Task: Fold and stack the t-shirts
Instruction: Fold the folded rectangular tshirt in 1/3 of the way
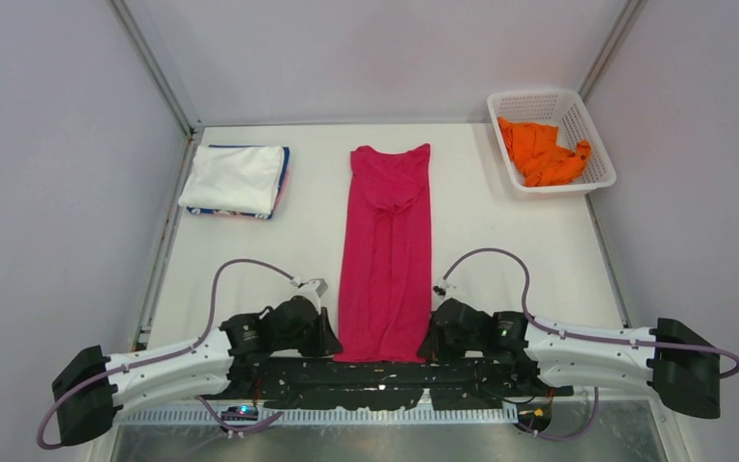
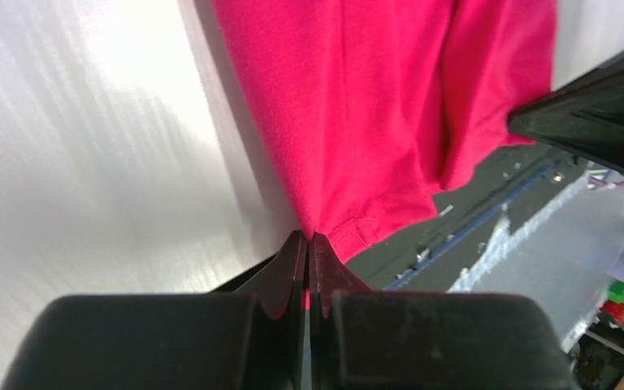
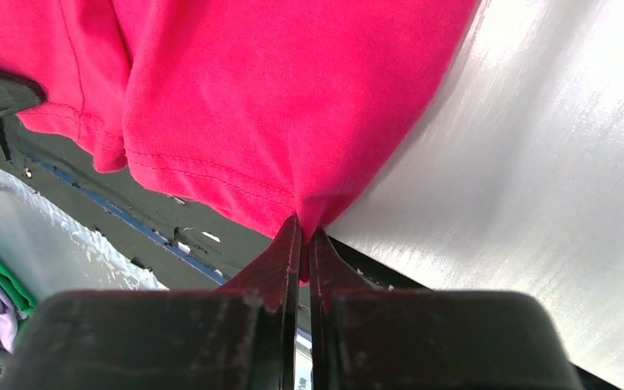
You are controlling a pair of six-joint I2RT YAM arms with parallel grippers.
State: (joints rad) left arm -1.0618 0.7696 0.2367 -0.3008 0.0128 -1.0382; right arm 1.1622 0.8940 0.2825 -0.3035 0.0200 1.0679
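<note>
While left hand (image 2: 309, 236) and right hand (image 3: 302, 224) pinch its stitched hem, the magenta t-shirt (image 1: 385, 252) lies narrow.

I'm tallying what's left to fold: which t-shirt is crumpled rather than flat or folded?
The orange t-shirt, bunched in the white basket; the magenta t-shirt lies flat, the white t-shirt sits folded.

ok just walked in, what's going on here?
Both arms are on the magenta t-shirt, laid as a long strip mid-table. The left tool is shut on its near left hem corner, the right tool on the near right one. A folded stack with a white shirt on top sits far left; an orange shirt is in the basket far right.
</note>
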